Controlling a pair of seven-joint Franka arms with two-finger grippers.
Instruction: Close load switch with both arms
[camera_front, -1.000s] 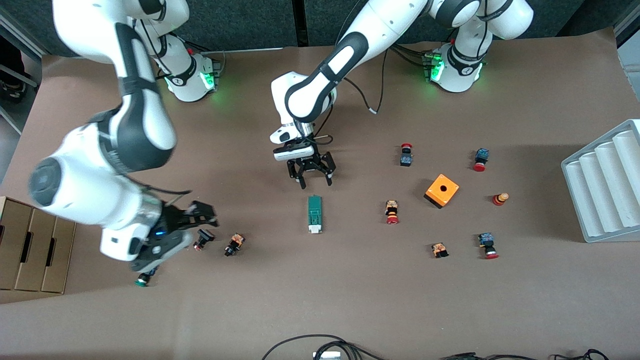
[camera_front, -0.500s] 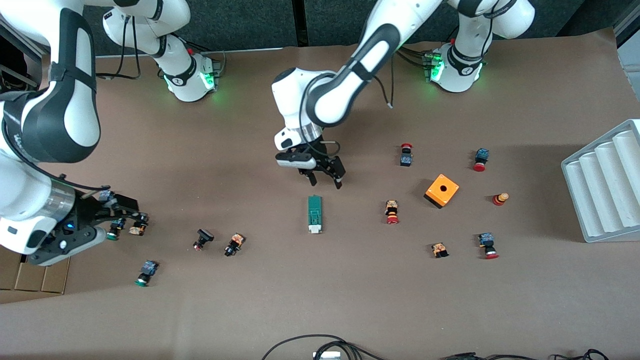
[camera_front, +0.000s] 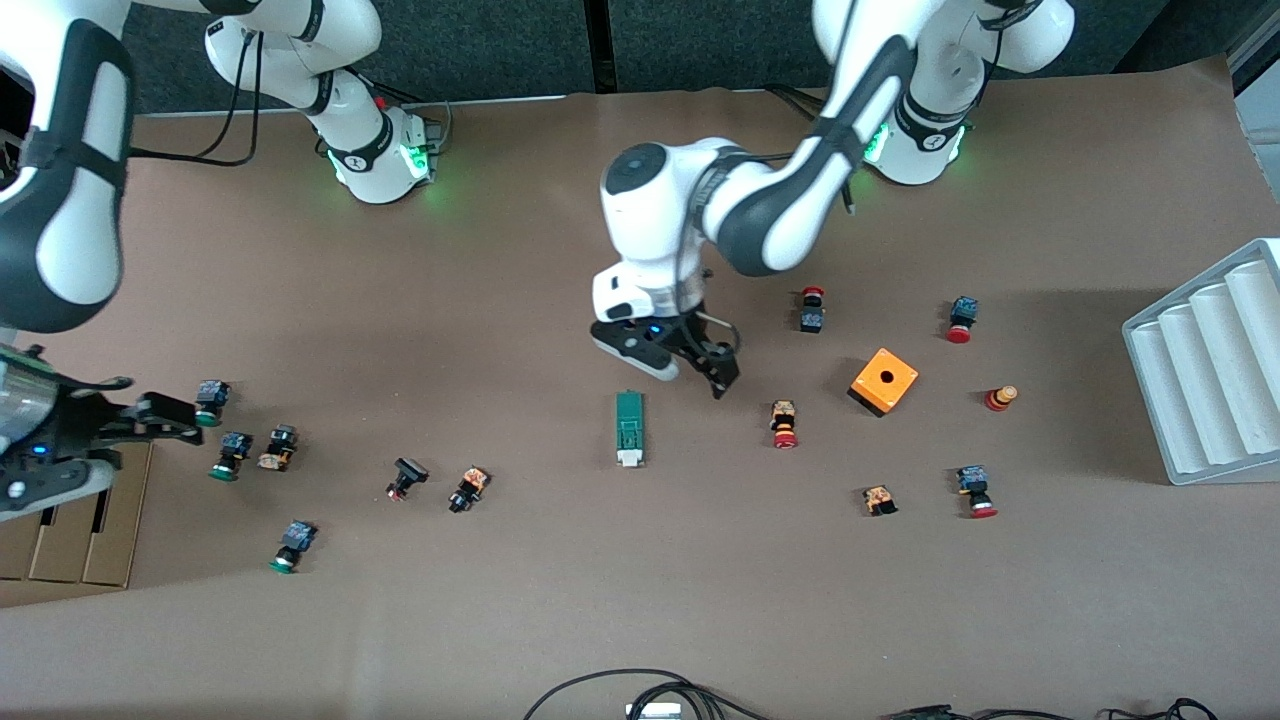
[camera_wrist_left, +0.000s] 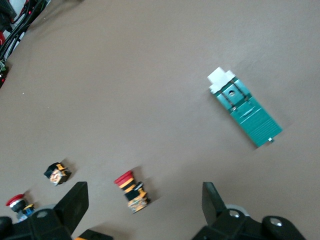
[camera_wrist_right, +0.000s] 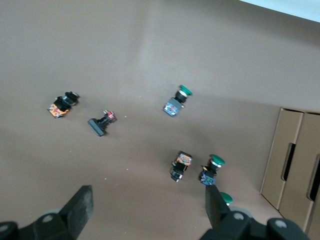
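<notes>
Brown paper covers the table (camera_front: 640, 600). At the right arm's end, the right gripper (camera_front: 150, 415) hangs spread wide and empty by 3 green-capped push-buttons (camera_front: 232, 447). Mid-table lies the load switch (camera_front: 629, 428), seemingly untouched. Just above it, the left gripper (camera_front: 722, 372) hovers, parted, holding nothing.

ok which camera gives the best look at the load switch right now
The left wrist view: the load switch fills more of that picture, lying unobstructed, with its white tab and the details of its green body plain. The front view shows it whole but small, lying free beside the left gripper. The right wrist view does not show it.
</notes>
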